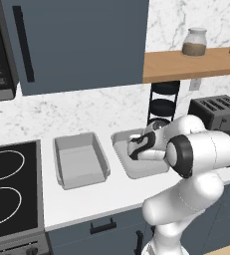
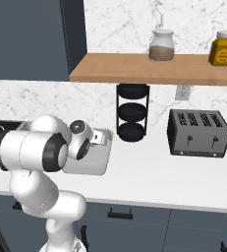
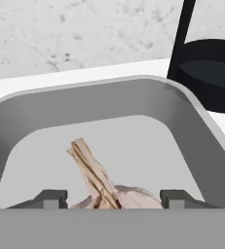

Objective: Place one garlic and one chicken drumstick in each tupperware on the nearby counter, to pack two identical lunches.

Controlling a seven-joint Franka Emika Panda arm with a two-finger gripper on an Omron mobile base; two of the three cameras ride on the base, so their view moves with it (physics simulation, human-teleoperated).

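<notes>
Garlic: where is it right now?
In the hand view the garlic lies between the gripper fingertips, inside the right-hand grey tupperware on the counter, just in front of the black tiered rack.

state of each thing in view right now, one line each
garlic: lying in the right tupperware, between the open fingertips
gripper: open, low inside that tray
right tupperware: uncovered, garlic inside
left tupperware: uncovered, empty
toaster: slots empty
jar: lidded, on the shelf
</notes>
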